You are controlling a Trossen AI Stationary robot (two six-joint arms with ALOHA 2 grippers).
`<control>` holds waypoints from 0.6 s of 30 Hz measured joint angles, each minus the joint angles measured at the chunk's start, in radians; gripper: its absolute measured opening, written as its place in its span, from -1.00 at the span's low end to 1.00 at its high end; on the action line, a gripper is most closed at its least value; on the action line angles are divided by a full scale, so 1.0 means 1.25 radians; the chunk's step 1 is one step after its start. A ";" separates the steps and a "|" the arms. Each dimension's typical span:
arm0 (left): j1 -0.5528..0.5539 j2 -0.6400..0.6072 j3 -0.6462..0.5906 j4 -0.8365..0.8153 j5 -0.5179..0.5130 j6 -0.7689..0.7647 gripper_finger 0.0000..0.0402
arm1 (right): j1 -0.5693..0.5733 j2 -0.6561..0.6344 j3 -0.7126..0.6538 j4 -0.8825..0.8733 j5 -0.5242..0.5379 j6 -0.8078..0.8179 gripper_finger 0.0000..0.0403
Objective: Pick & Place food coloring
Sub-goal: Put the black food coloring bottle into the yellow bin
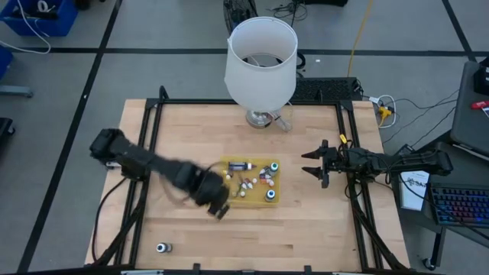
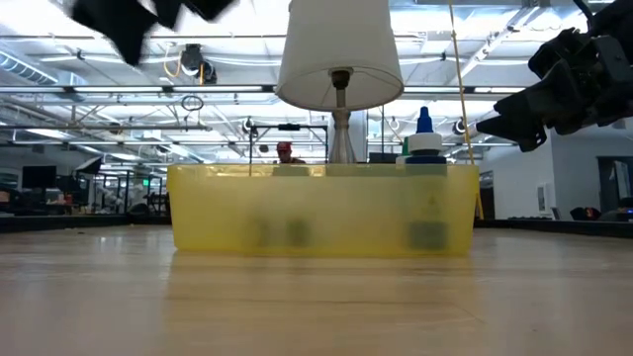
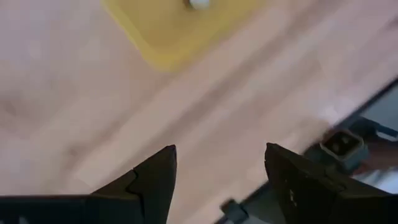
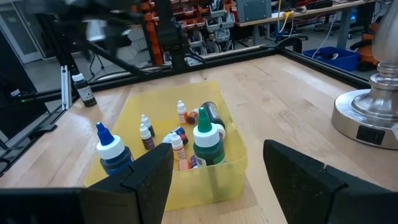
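Your left gripper point(image 1: 219, 208) hung over the table point(image 1: 306, 229) just off the near left corner of the yellow tray point(image 1: 229, 200), its fingers point(image 3: 155, 180) parted with nothing between them. Most of the food coloring bottles point(image 4: 180, 140) lay in that tray, just beyond and to the right of the gripper, the tall teal one point(image 4: 206, 144) upright at one corner. One stray bottle point(image 1: 162, 247) stood apart near the table's front edge. Your right gripper point(image 1: 312, 166) waited to the tray's right, spread wide and empty. A lamp point(image 1: 260, 65) stood behind the tray.

Bright overhead ceiling lights, left arm point(image 1: 164, 172) motion-blurred, soft shadows
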 joint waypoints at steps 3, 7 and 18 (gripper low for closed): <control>-0.117 -0.008 -0.001 0.008 -0.041 -0.141 0.22 | 0.000 0.000 0.000 0.000 0.000 0.000 0.18; -0.258 0.001 -0.001 0.006 -0.043 -0.346 0.22 | 0.000 0.000 0.000 0.000 0.000 0.000 0.18; -0.484 0.004 -0.001 -0.119 -0.061 -0.838 0.22 | 0.000 0.000 0.000 0.000 0.000 0.000 0.18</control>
